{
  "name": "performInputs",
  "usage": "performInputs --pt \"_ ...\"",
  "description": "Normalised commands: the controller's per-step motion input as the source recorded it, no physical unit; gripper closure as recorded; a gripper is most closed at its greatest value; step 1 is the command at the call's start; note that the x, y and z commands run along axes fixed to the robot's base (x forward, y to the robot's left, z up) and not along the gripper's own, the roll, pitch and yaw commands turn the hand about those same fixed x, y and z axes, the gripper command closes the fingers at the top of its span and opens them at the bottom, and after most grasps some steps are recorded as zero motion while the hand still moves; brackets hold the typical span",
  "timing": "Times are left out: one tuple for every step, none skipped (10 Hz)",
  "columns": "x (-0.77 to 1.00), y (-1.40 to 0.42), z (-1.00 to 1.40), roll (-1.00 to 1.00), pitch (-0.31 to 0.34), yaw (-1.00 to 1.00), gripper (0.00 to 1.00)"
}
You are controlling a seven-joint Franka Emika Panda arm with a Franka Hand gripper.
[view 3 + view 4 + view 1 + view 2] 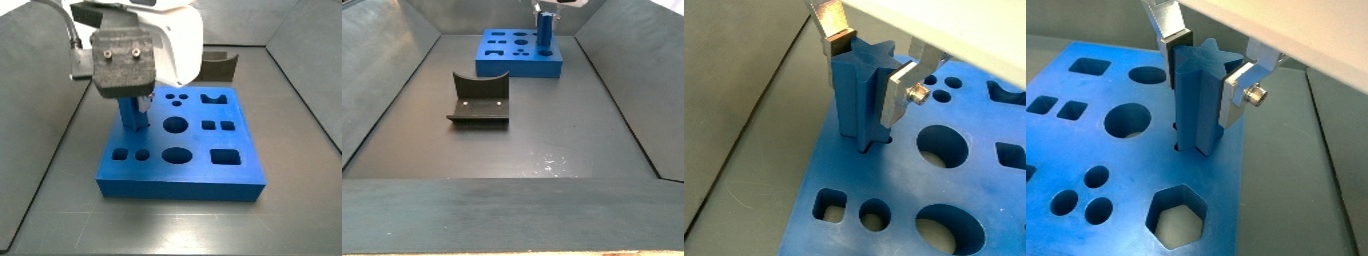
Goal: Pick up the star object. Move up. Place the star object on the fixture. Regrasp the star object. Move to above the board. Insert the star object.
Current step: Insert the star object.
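Observation:
The star object (858, 95) is a blue peg standing upright on the board (885, 185), its lower end down in the star-shaped hole near one board edge. My gripper (867, 70) straddles the peg's top, and both silver fingers press on its sides, so it is shut on the peg. Another wrist view shows the same grip, the gripper (1207, 72) around the star object (1197, 100) above the board (1146, 165). In both side views the star object (131, 112) (547, 35) stands under the hand at the board's edge. The fixture (476, 100) sits empty on the floor, apart from the board.
The board (147, 140) has several other holes: circles, squares and a hexagon (1176, 218). The fixture (221, 65) lies just behind the board in a side view. Sloping grey walls (396, 90) enclose the dark floor.

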Motion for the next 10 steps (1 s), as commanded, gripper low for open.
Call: performInputs --pt "0.08 -0.03 -0.73 0.23 -0.037 0.00 1.00" --pt "0.09 -0.04 -0.73 0.24 -0.023 0.00 1.00" --pt "0.11 -0.05 -0.73 0.27 0.000 0.00 1.00" --pt "0.13 -0.06 -0.75 0.31 0.000 0.00 1.00" --pt "0.16 -0.05 -0.76 0.33 0.000 0.01 1.00" --pt "0.18 -0.05 -0.74 0.34 0.000 0.01 1.00" --pt "0.19 -0.06 -0.69 0.35 0.014 0.01 1.00" --pt "0.03 -0.02 -0.33 0.17 0.000 0.00 1.00" --pt "0.00 0.00 0.00 0.00 0.000 0.00 0.00" --pt "0.00 0.00 0.00 0.00 0.000 0.00 0.00"
